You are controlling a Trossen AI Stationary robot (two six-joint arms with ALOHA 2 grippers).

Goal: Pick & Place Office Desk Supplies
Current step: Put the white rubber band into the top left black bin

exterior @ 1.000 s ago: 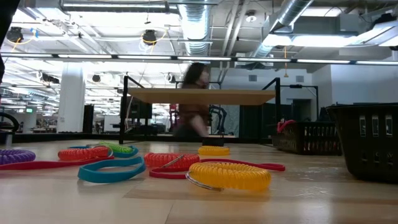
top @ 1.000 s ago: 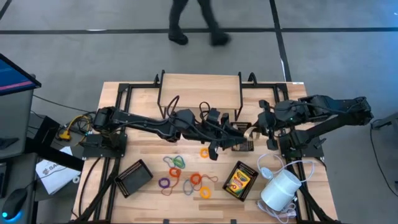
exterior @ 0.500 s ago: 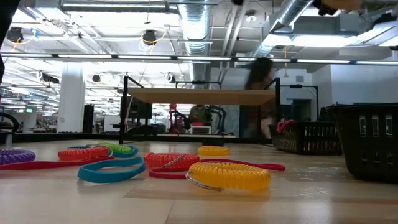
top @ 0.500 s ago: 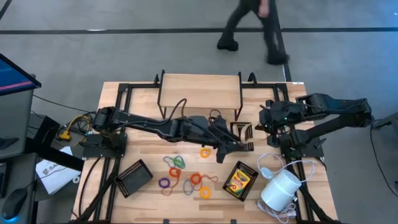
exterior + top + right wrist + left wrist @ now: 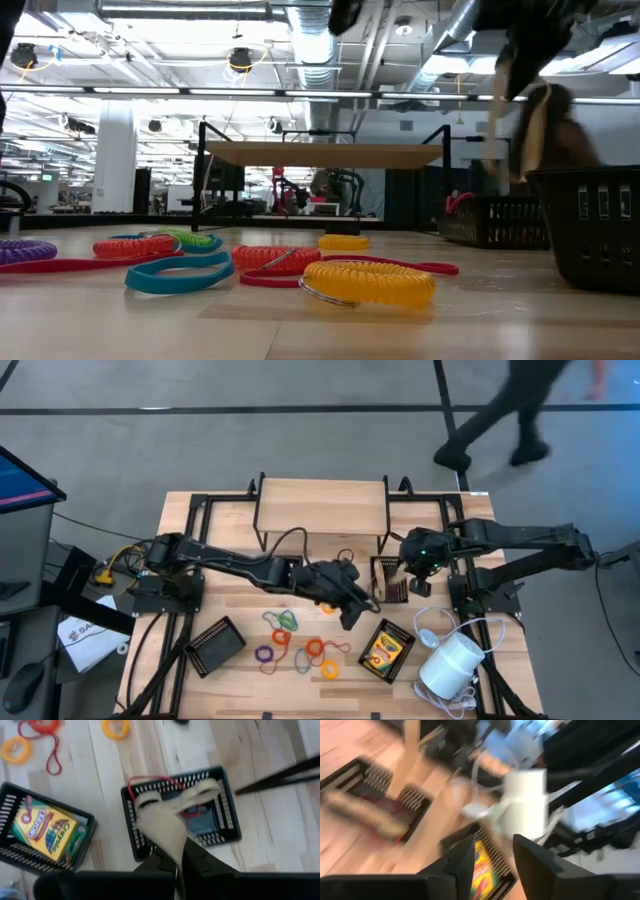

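My right gripper [image 5: 412,568] is shut on a beige elastic band [image 5: 170,815] above a black mesh tray [image 5: 392,582]. A red loop [image 5: 150,781] lies in that tray. In the low view the band [image 5: 527,125] dangles from the gripper [image 5: 535,40]. My left gripper [image 5: 350,610] hovers open over the table's middle, nothing between its fingers [image 5: 492,855]. A yellow-and-green crayon box [image 5: 386,650] lies in a second tray near the front. Several coloured loops [image 5: 295,645] lie on the wood. My right gripper pinches the beige band between its two shut fingers [image 5: 176,862], which point steeply down from above. The band's free part [image 5: 172,800] spreads as a slack loop below the fingertips over the tray. Whether its lower end touches the tray I cannot tell.
A white cylinder [image 5: 450,665] with a white cord lies at the near right. Another black mesh tray [image 5: 215,645] sits at the near left. A wooden shelf [image 5: 322,508] stands at the table's far edge. A person [image 5: 510,420] walks past beyond the table.
My right gripper has sunk with the beige band, and now stands over the mesh tray. My left gripper has tipped downward and sunk a good way. The person beyond the table has walked from left to right.
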